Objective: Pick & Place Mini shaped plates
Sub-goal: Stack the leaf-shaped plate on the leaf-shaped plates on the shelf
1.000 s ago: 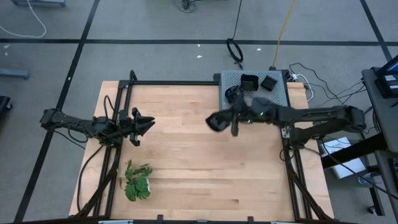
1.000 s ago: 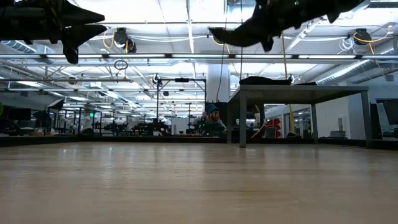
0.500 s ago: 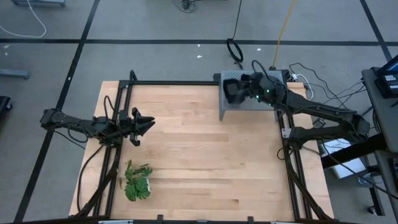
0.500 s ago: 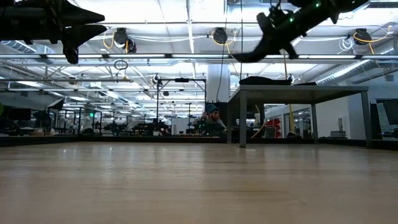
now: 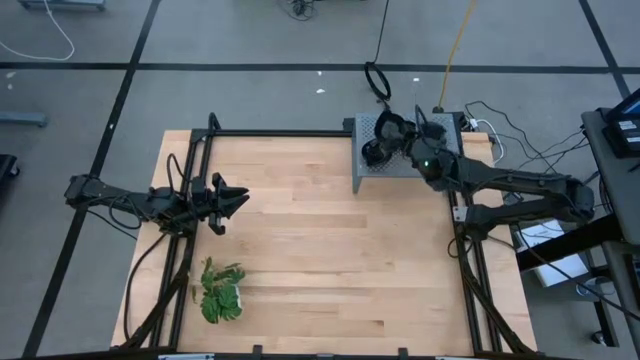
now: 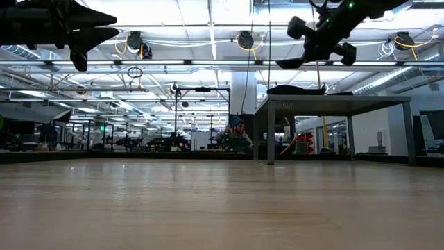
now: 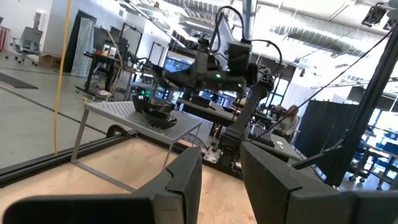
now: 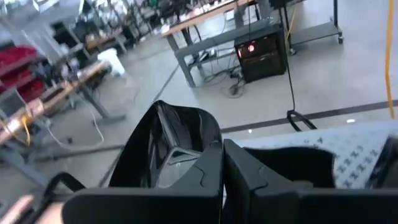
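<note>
My right gripper (image 5: 386, 130) hovers over the grey perforated box (image 5: 362, 176) at the table's far edge, shut on one black glossy mini plate (image 8: 163, 144). In the low view this plate (image 6: 289, 63) shows as a dark flat shape under the gripper. More mini plates (image 7: 155, 111) rest on the box top. My left gripper (image 5: 240, 198) waits raised over the table's left side, open, with nothing between its fingers (image 7: 186, 180). My right gripper pinches the mini plate's rim (image 8: 209, 148) between its two shut fingers. It comes roughly level from the table's right side. The plate stands tilted to one side of the fingers, its hollow showing, lifted clear above the box.
A green leafy plant (image 5: 221, 292) lies near the table's front left. Black frame rails run along the table's left and right sides. Cables trail behind the box. Bare wood lies between the plant and the box.
My right gripper has carried the mini plate from over the table's middle toward the far edge and up, until it is over the grey box. Its wrist has rolled, so the plate has gone from lying flat to tilted. It has stayed shut.
</note>
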Action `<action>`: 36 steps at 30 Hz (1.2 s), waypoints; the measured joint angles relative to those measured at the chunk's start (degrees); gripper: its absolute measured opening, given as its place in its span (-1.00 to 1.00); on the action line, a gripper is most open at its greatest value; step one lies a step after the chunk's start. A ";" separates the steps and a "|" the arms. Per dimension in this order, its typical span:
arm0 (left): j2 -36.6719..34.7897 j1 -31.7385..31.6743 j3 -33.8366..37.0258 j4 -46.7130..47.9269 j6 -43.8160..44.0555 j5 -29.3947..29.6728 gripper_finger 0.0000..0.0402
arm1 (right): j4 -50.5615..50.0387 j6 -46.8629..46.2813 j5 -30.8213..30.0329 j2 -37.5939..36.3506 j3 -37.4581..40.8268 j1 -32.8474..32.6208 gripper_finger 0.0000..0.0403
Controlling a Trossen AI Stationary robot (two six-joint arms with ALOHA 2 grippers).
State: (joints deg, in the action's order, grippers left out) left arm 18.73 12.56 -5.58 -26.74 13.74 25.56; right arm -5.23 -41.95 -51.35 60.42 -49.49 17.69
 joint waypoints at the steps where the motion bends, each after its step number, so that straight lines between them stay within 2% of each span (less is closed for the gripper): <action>1: -0.01 0.02 0.00 0.00 0.00 0.00 -0.43 | 0.44 -1.54 -1.78 0.00 0.52 -1.26 -1.00; 6: -0.01 0.00 0.00 0.00 0.00 0.00 -0.43 | 0.63 -9.19 -9.98 1.43 2.91 -7.26 -1.00; 11: -0.01 0.01 0.00 -0.01 0.00 0.00 -0.43 | 0.76 -14.70 -14.74 4.25 3.19 -10.30 -1.00; 23: -0.01 0.02 0.00 0.00 0.00 0.02 -0.43 | 1.26 -17.37 -14.32 7.74 3.25 -7.52 -1.00; 27: 0.00 0.00 0.00 -0.02 0.00 0.00 -0.43 | 1.68 -17.30 -10.61 9.34 3.25 -7.16 -1.00; 33: 0.01 0.01 0.00 -0.01 0.00 0.00 -0.43 | 2.07 -16.93 -11.39 11.46 3.25 -6.01 -1.00; 36: 0.01 0.02 0.00 0.00 0.00 0.00 -0.43 | 1.94 -16.92 -9.76 11.79 3.27 -5.54 -1.00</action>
State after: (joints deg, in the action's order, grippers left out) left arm 18.74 12.58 -5.58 -26.74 13.74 25.56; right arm -3.29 -58.87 -61.11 72.21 -46.22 12.14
